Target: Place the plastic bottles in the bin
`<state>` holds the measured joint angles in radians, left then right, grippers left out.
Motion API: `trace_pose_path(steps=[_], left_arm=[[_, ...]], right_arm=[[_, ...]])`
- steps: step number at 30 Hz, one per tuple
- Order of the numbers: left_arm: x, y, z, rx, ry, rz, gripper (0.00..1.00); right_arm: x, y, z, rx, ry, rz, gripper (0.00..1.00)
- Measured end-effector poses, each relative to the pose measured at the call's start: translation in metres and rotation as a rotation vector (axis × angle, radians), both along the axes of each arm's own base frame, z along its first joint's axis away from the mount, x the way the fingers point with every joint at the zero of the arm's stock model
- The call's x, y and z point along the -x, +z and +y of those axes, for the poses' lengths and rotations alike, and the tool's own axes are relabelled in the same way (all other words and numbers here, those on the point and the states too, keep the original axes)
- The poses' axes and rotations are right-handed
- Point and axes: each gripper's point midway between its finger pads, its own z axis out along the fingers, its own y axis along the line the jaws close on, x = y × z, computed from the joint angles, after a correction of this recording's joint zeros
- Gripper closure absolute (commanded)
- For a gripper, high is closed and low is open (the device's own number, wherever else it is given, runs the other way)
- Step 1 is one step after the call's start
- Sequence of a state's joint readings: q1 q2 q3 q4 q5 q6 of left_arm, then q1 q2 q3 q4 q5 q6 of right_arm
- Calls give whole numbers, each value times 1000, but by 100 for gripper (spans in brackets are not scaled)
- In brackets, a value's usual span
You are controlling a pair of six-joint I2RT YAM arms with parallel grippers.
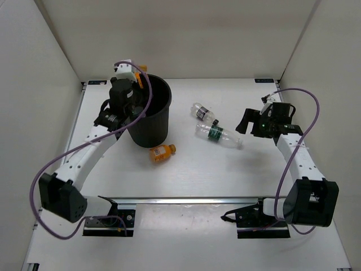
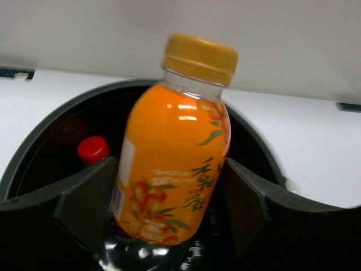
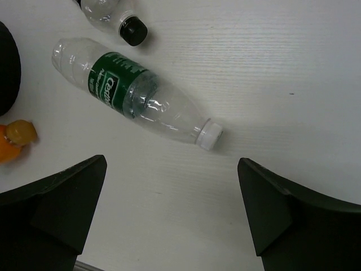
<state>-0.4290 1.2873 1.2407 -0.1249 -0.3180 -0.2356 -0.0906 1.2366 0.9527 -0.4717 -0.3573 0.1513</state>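
Left hand (image 2: 169,209) is letting go of the orange juice bottle (image 2: 175,158), cap pointing away from the wrist, over the mouth of the bin (image 2: 34,152), so release should drop it straight in; right hand (image 3: 175,214), spread wide, hangs near the green-label bottle (image 3: 121,90) on the worktop (image 3: 282,68).

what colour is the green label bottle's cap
White: the cap of the green-label bottle shows best in the right wrist view.
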Motion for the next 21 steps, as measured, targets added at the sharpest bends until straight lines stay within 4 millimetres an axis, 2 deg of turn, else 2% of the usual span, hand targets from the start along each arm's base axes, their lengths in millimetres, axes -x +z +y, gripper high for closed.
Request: trace_pose_path(steps=[1,4,6,10,14,17,21], left_arm=[[-8,-9,3,-5,24,22,1],[-19,-37,8,-21,60,94,1],[-15,-41,9,-29,59,118,2],[0,-18,3,-38,16,100,2],[40,7,0,-33,-47,71,2],[76,12,30,3,7,65,1],[116,-7,88,36,201,115,1]], right_arm=[[-1,-4,2,0,9,10,1],[-3,-12,7,16,40,26,0],[-4,-16,10,40,80,26,1],[-7,-18,28,111,269,-39,1],[-18,-16,48,131,442,-96,1],[-38,-16,57,148,519,-140,1],[-56,-29,63,210,610,-160,1]])
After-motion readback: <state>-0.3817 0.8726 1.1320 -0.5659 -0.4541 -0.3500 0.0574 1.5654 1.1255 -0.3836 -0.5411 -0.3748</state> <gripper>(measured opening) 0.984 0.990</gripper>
